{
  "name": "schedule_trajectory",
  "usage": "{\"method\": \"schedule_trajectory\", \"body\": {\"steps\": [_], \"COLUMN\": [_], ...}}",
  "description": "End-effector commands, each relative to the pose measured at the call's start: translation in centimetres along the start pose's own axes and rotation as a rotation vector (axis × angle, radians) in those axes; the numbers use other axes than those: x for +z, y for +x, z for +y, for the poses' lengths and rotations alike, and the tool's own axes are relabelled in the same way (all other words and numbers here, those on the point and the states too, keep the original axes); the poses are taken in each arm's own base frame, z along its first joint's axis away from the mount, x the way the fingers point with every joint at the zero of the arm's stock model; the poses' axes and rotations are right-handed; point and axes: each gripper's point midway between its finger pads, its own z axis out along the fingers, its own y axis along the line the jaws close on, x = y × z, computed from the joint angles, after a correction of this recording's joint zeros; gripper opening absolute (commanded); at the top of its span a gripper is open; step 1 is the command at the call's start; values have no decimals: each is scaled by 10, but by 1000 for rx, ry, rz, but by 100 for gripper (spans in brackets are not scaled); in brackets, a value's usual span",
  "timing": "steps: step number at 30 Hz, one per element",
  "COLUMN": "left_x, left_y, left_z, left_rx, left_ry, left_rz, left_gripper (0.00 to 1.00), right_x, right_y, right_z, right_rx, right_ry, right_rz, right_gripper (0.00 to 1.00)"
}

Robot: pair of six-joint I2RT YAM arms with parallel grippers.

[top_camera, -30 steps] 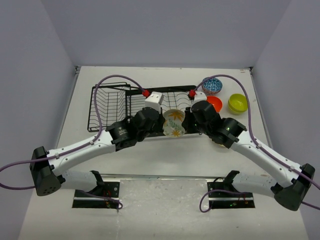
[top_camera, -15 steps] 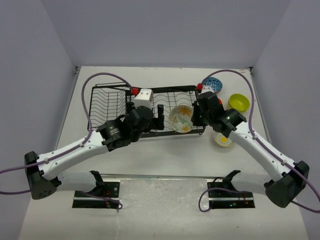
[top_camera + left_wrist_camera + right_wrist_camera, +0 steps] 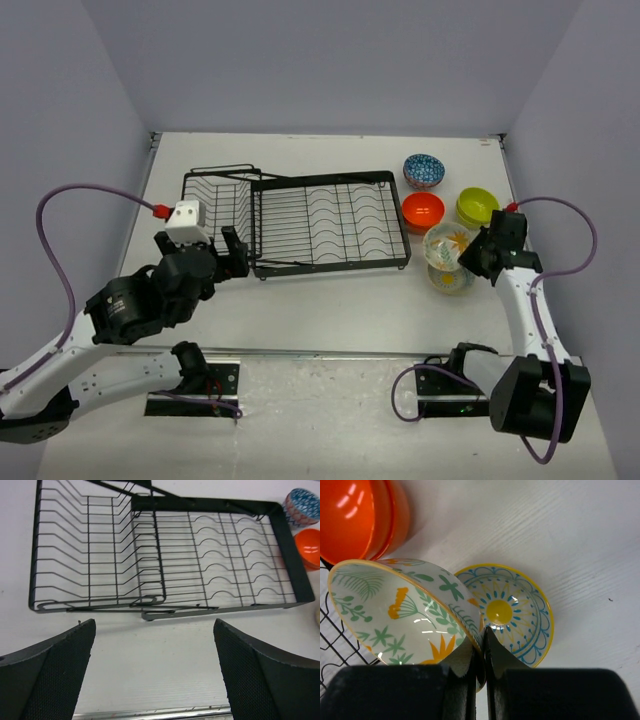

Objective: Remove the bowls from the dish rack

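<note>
While tilted, floral bowl [image 3: 395, 615] (right jaws)

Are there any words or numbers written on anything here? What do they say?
None can be read.
The leafy bowl and the sun bowl carry only painted patterns, no letters.
The orange bowl and the rack are plain.

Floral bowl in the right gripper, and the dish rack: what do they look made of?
Floral bowl: probably glazed ceramic, glossy, with sharp highlights over painted leaves; hard plastic is possible. Dish rack: thin metal wire, apparently with a matte black coating, no shine.
</note>
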Motion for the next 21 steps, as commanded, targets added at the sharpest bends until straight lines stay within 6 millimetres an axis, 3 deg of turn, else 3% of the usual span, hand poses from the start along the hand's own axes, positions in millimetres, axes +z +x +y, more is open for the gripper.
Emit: {"method": "schedule_trajectory", "body": {"steps": [1, 3, 7, 16, 21], "left_x": [0, 3, -1, -9, -8], "left_y": [14, 21, 15, 13, 15], "left_z": [36, 40, 41, 49, 49], "left_rx": [21, 19, -19, -59, -55], "left_ry": [-109, -112, -73, -47, -44], "left_rz": [-28, -41, -83, -110, -104], "left_gripper": [100, 100, 100, 100, 100], "right_x": [1, 4, 10, 15, 15], "right_y": [-20, -11, -4, 24, 32], "right_z": [-2, -9, -21, -6, -10], "right_rx": [111, 150, 212, 271, 273], "right_ry": [-17, -16, -22, -153, -129], "right_rz": [-107, -96, -62, 76, 99], "right_gripper": [0, 0, 0, 0, 0]}}
